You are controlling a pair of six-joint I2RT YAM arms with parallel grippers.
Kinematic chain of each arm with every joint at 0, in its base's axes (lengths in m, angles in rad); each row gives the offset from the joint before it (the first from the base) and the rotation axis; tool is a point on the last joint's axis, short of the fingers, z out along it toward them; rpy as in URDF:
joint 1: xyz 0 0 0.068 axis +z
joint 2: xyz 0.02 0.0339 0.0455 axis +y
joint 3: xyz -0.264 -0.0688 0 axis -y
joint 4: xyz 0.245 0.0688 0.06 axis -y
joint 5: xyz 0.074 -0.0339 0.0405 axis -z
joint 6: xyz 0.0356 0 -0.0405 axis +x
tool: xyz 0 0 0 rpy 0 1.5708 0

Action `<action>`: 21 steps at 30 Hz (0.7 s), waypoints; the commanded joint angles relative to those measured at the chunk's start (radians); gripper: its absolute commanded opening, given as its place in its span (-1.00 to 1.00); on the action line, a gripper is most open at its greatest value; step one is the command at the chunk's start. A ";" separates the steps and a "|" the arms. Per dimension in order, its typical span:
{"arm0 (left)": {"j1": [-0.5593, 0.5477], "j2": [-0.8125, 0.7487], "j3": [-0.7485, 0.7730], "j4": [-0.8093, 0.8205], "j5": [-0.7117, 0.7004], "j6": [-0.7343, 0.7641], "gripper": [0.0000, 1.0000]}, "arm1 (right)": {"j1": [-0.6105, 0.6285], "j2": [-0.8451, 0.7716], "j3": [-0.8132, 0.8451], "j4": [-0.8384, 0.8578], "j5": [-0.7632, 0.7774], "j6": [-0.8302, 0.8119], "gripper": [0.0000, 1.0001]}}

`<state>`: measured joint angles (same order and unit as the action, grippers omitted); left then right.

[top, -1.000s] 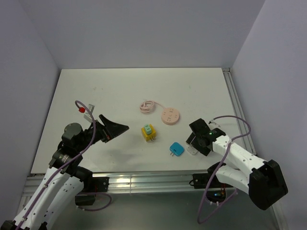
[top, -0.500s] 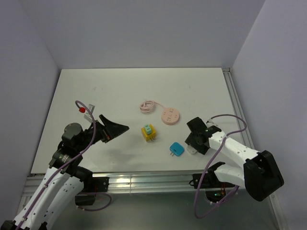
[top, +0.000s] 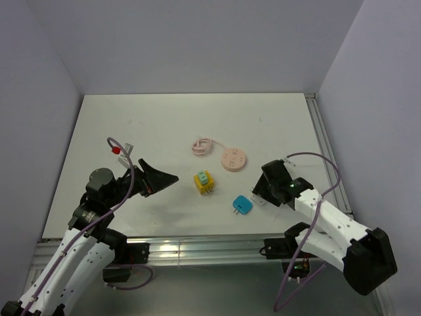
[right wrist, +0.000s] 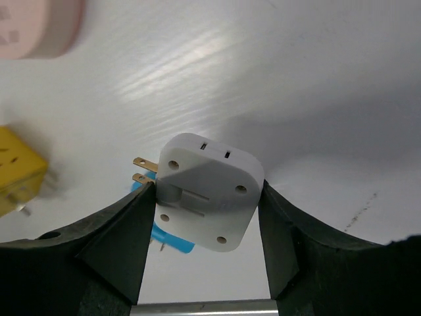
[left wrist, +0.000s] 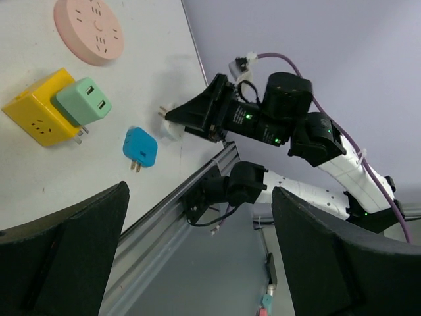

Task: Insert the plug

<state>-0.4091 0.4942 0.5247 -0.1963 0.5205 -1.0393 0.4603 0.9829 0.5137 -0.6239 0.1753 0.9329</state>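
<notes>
I see the white bench (top: pixel 164 125) filling the middle of the overhead frame. At lower left, my left fingers (top: pixel 154 174) hang spread wide above it, holding nothing. At lower right, my right fingers (right wrist: pixel 112 243) press on both sides of the white plug (right wrist: pixel 210 197), its two brass prongs pointing toward the left of the wrist frame.

The pink round socket (top: pixel 233 159) lies flat near the centre, up and left of the held plug, with its pink cord (top: pixel 203 146) coiled just beside it. Below the socket sits the yellow adapter cube (top: pixel 203 185) with a green plug (top: pixel 204 177) on top. The blue plug (top: pixel 242 205) lies between that cube and my right fingers, close to the white plug's lower edge.
</notes>
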 commanded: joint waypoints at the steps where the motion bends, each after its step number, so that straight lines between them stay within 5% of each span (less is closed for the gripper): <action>1: 0.000 0.015 -0.020 0.080 0.090 0.042 0.90 | -0.005 -0.133 0.002 0.065 -0.026 -0.126 -0.70; 4: -0.002 0.040 -0.028 0.112 0.150 0.064 0.86 | -0.003 -0.219 0.025 0.072 -0.066 -0.196 -0.90; 9: -0.028 0.079 -0.045 0.237 0.251 0.032 0.81 | -0.002 -0.349 0.032 0.115 -0.256 -0.304 -0.88; 15: -0.250 0.187 0.003 0.276 0.104 0.042 0.79 | 0.055 -0.378 0.078 0.151 -0.496 -0.336 -0.83; 21: -0.410 0.310 0.044 0.310 0.026 0.039 0.75 | 0.378 -0.348 0.178 0.141 -0.380 -0.361 -0.82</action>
<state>-0.7753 0.7937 0.5259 0.0402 0.6044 -1.0103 0.7261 0.6304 0.6117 -0.5297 -0.2214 0.6144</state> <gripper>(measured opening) 0.878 0.661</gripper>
